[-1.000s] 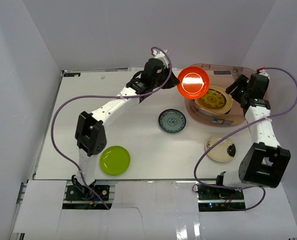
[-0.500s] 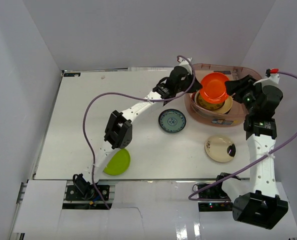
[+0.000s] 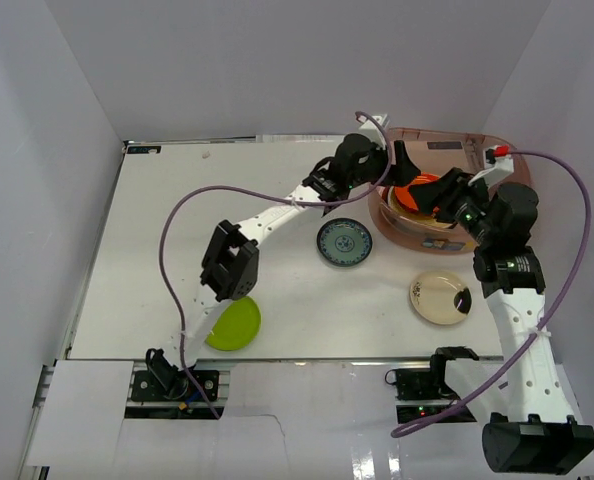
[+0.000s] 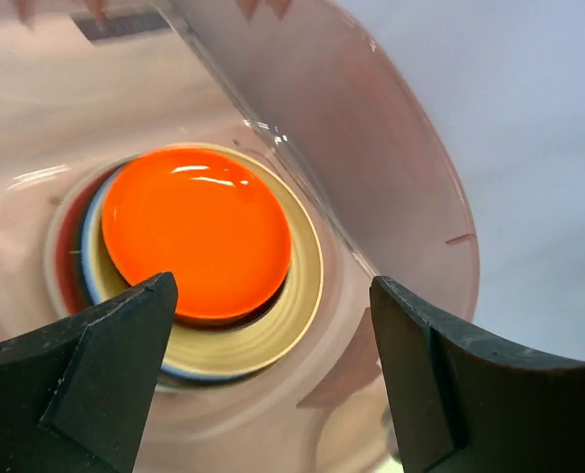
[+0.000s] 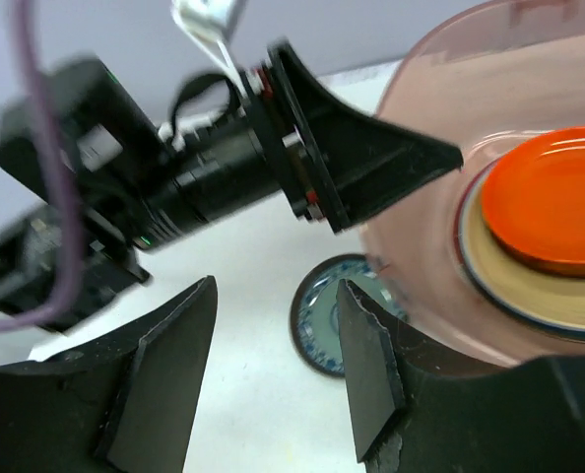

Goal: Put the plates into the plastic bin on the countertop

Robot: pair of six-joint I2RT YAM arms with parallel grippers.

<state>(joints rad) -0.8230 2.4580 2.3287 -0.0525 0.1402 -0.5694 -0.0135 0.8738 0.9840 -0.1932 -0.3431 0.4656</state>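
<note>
Half a second back the left claw (image 3: pixel 405 172) held the orange plate (image 3: pixel 415 192) over the bin (image 3: pixel 482 143); now the plate lies inside the bin and the claw is wide open above it

From the top, the orange plate sits on a pile of other plates in the bin, at the far right of the white table (image 3: pixel 137 200). The right claw (image 3: pixel 439 200) is over the bin too, high above the pile. A blue plate (image 3: pixel 344 242) lies on the table just beside the bin. A cream plate (image 3: pixel 440 298) lies nearer the front. A green plate (image 3: pixel 235 322) lies at the front left, partly hidden by the left arm

From the left wrist, the two black fingers (image 4: pixel 105 365) stand far apart with nothing between them. Below them the orange plate rests on a tan plate (image 4: pixel 297 296)

From the right wrist, the right claw's two fingers are apart and hold nothing. The blue plate shows between them on the table, and the orange plate sits in the bin at the right
</note>
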